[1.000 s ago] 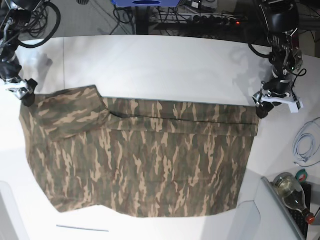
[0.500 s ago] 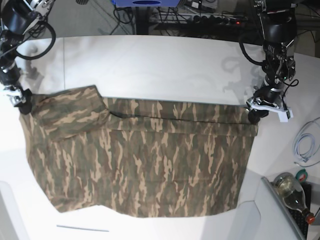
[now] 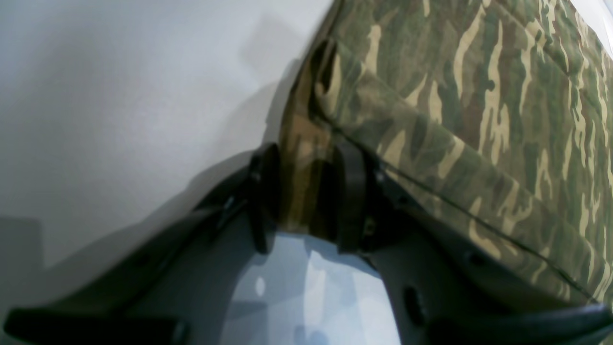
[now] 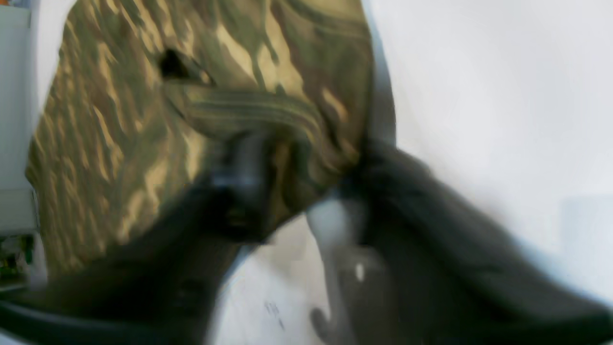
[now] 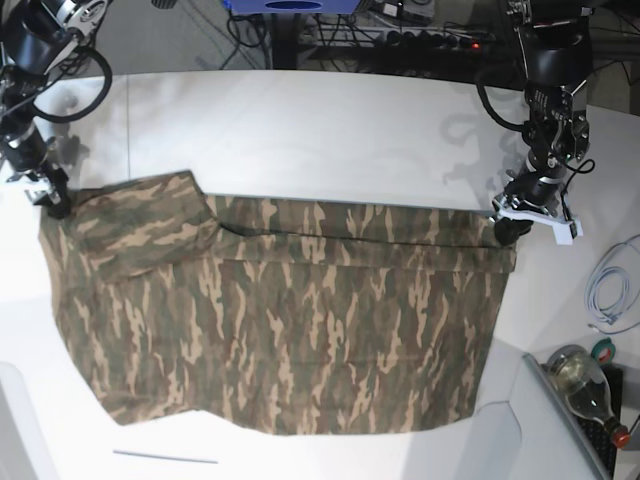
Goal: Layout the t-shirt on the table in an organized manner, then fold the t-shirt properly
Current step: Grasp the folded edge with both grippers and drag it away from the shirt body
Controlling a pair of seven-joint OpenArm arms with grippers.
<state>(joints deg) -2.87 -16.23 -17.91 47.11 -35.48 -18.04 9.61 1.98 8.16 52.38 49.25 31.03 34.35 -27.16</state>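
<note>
The camouflage t-shirt [image 5: 280,310] lies spread across the white table [image 5: 330,130], with a sleeve at the far left. My left gripper [image 5: 505,228] sits at the shirt's far right corner. In the left wrist view, the left gripper [image 3: 304,196] is closing on the t-shirt [image 3: 479,96], with the hem edge between the black pads. My right gripper [image 5: 52,205] is at the far left corner by the sleeve. The right wrist view is blurred; there the right gripper [image 4: 292,187] has a bunch of t-shirt [image 4: 143,96] fabric between its fingers.
A glass bottle [image 5: 585,385] and a coiled white cable [image 5: 610,290] lie off the table's right side. A white raised panel [image 5: 520,430] stands at the front right corner. A thin strip [image 5: 165,457] lies near the front edge. Cables [image 5: 420,40] run behind the table.
Both grippers have settled onto the shirt's far corners and are closing on the fabric; the left one shifted slightly leftward. The shirt itself has not moved.
</note>
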